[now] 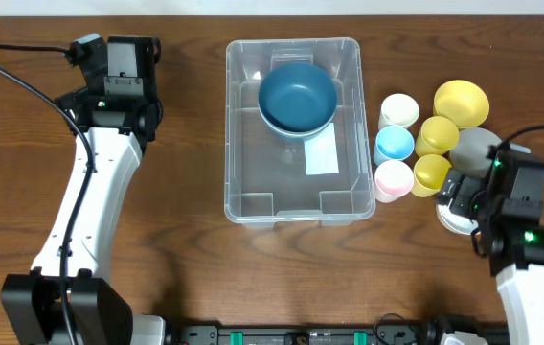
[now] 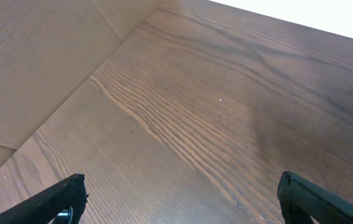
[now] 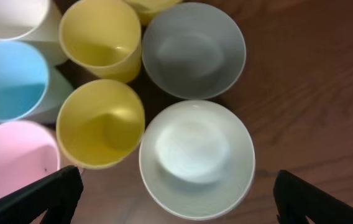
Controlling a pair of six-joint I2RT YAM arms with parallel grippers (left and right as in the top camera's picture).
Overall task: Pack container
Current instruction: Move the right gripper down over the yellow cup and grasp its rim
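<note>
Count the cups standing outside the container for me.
5. The white cup, blue cup and pink cup stand in a column beside the container; the far yellow cup and near yellow cup stand just right of them. The right arm may hide more.

**Overhead view:** fixed above and facing straight down, far enough off to take in the whole bench, both arms, the container at centre and the cups at right.

**Left wrist view:** close to the bench and tilted obliquely across bare wood. The fingertips of the left gripper sit in the lower corners.

**Right wrist view:** close, facing almost straight down on the grey bowl, the white bowl and the cups. The right gripper likewise shows in the lower corners.

The overhead and right wrist views share that cluster. The overhead and left wrist views share only bench surface.
</note>
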